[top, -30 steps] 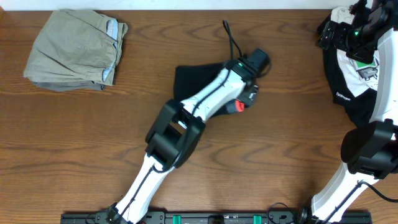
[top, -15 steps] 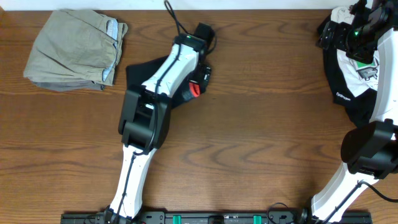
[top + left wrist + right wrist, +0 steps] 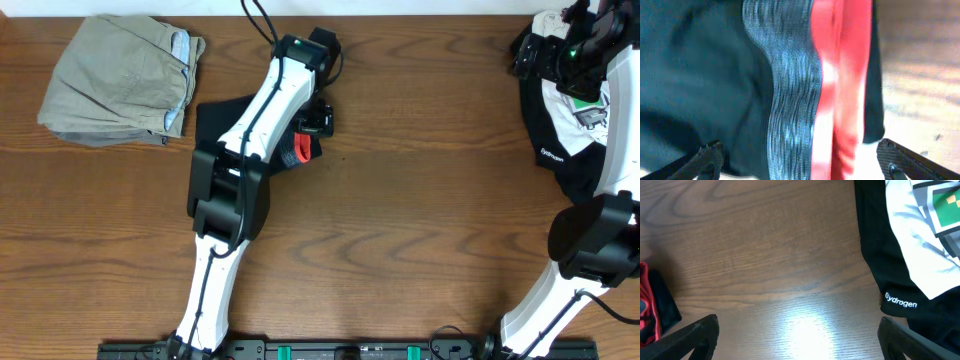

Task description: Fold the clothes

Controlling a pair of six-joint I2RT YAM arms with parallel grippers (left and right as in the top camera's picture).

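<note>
Moved since a moment ago: the left gripper has crept a touch further toward the far-left corner, and the black pants bunched under it slid along with it. The right arm hasn't budged.
Overhead: the pants lie as a dark folded bundle beneath and behind the left gripper, with the waistband showing red just on its near side. The khaki trousers sit well off to its left. The right gripper is far off to the right, over a black-and-white garment.
Left wrist: fingers spread wide, and the grey-and-red waistband runs straight between them. I see nothing pinched, and I can't tell whether it's pressing down.
Right wrist: jaws also wide apart and empty, with bare table between them. The lettered garment is just to its right, and a sliver of the pants is far to its left.
Risk: with nothing clamped, more dragging could leave the top layer behind and spoil the fold. Pushed much further left, the bundle could crowd the khaki trousers. Closing now might or might not catch anything, as I can't tell how low the fingers are.
</note>
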